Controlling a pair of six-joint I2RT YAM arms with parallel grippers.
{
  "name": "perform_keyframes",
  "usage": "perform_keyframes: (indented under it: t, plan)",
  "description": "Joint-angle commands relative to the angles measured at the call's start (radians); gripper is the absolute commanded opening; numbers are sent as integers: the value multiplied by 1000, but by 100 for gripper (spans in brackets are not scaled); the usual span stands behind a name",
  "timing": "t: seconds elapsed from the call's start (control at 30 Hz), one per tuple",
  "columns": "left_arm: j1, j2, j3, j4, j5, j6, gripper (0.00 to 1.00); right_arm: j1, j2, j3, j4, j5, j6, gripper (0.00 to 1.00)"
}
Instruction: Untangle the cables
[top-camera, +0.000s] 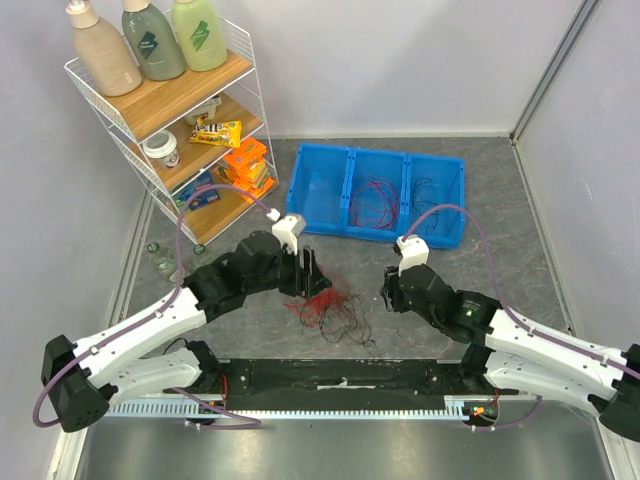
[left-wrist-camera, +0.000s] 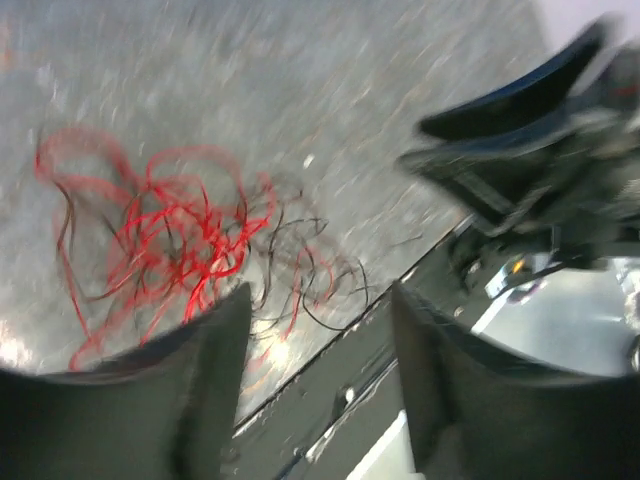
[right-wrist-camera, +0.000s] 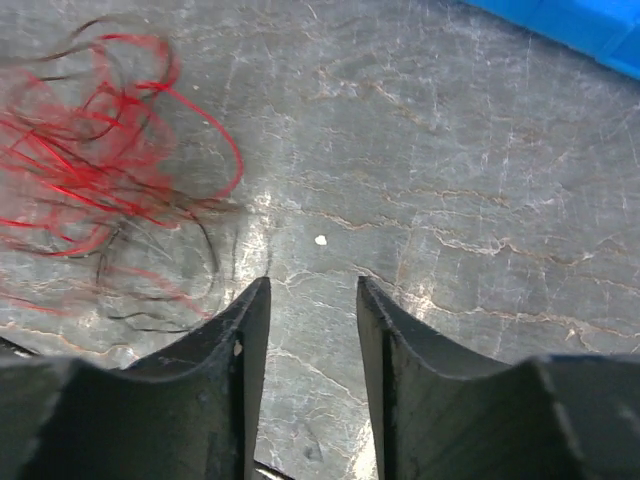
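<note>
Grey marbled counter (top-camera: 500, 210) with pale veins, plain whitish walls (top-camera: 400, 60) boxing it in. Nearest thing, just past the black strip (top-camera: 340, 372) by the arm bases, is the cables (top-camera: 335, 308). They're one loose scribble still dropping and settling at lower centre of the top view, between the two tools. Its long axis runs diagonally, red loops at the upper-left end and black strands trailing to the lower right. Left tool (top-camera: 312, 288) is over the red end, jaws partly apart, nothing in them. Right tool (top-camera: 388, 293) sits near the clump's right side, also parted and empty. Farther back, a blue bin (top-camera: 315, 190) holds more wires, and a wire shelf (top-camera: 250, 75) stands at upper left.
</note>
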Motion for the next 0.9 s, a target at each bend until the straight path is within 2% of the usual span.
perform_keyframes:
  t: [0.0,0.03,0.13,0.27,0.33,0.43,0.53,0.63,0.7,0.73,0.77,0.87]
  plan:
    - [3,-34,-71,-26,-33,-11,86,4,-68,32,46,-22,-47,51]
    - [3,-63,-94,-27,-59,-19,92,2,-66,19,68,-42,-52,54]
    - [2,-135,-164,-46,-141,-37,93,2,-8,-18,204,-209,-67,58]
    - [3,-108,-224,-97,-231,-57,86,2,136,-68,486,-447,-9,57]
    - [2,-64,-238,-99,-254,-83,82,2,220,-77,592,-494,31,56]
    - [5,-8,-258,-106,-268,-148,78,2,358,-42,628,-544,54,51]
    - [2,-11,-306,-70,-254,-217,85,5,420,-56,661,-567,76,48]
    - [5,-46,-361,11,-241,-280,84,5,409,-114,704,-541,105,48]
    - [8,-47,-378,58,-237,-289,75,7,408,-140,709,-525,116,48]
    - [8,-40,-379,71,-242,-288,65,7,408,-151,708,-519,119,48]
    - [8,-31,-375,87,-250,-280,60,8,408,-162,706,-515,122,48]
    - [12,18,-349,127,-262,-248,53,7,408,-183,706,-502,123,48]
